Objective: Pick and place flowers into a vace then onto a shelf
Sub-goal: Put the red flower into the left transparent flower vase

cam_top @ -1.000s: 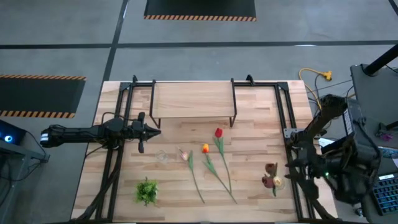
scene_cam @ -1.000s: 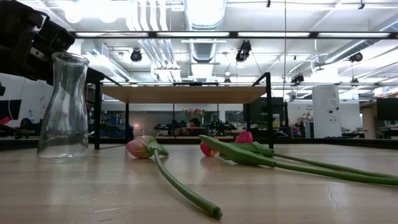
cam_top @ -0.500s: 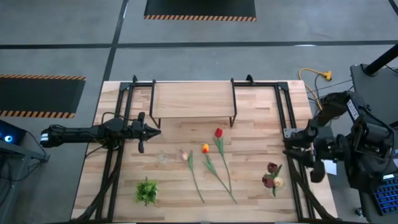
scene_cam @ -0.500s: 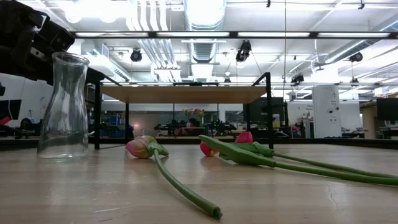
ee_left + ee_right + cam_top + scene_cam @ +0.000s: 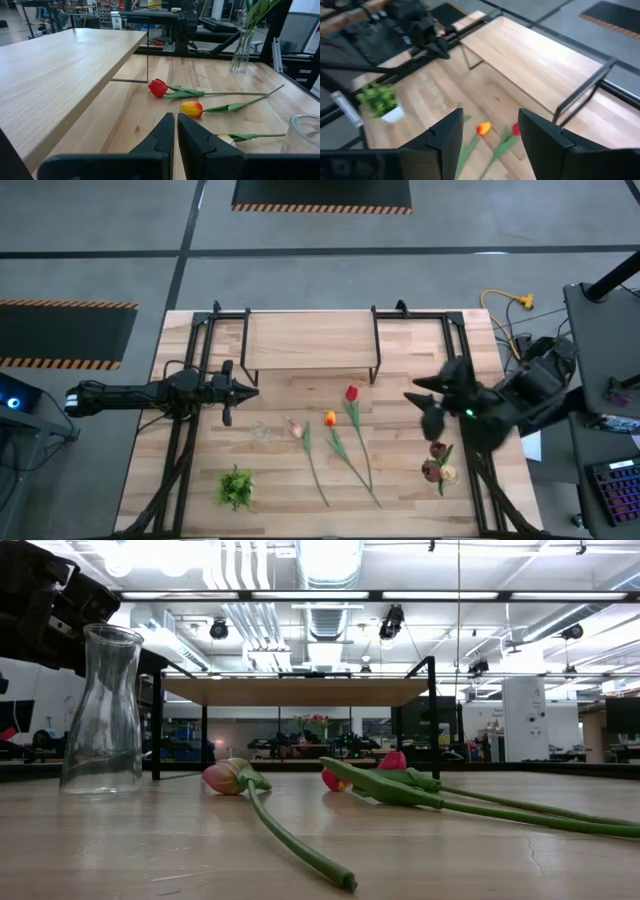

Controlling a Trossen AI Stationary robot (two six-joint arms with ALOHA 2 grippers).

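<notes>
Three tulips lie on the tabletop in the middle: red (image 5: 351,393), orange (image 5: 330,418) and a pale pink one (image 5: 296,428), their stems pointing toward the near edge. More tulips, maroon among them, stand in a glass vase near the right edge. A clear glass vase (image 5: 100,710) stands upright left of the pink tulip. The shelf (image 5: 310,340) stands at the far side. My left gripper (image 5: 176,131) is shut and hovers left of the vase. My right gripper (image 5: 489,131) is open, high above the table right of the red tulip (image 5: 515,129).
A bushy green tuft in a small white pot (image 5: 236,487) stands near the near-left corner. Black metal frames (image 5: 190,430) run along the table's left and right sides. Bare wood lies between the shelf's legs and the tulips.
My right arm has swung from the table's right edge, beside the tulip bunch, toward the table's middle and far side, and now points across the table toward the left arm. The left arm, the vases and the flowers have kept still.
</notes>
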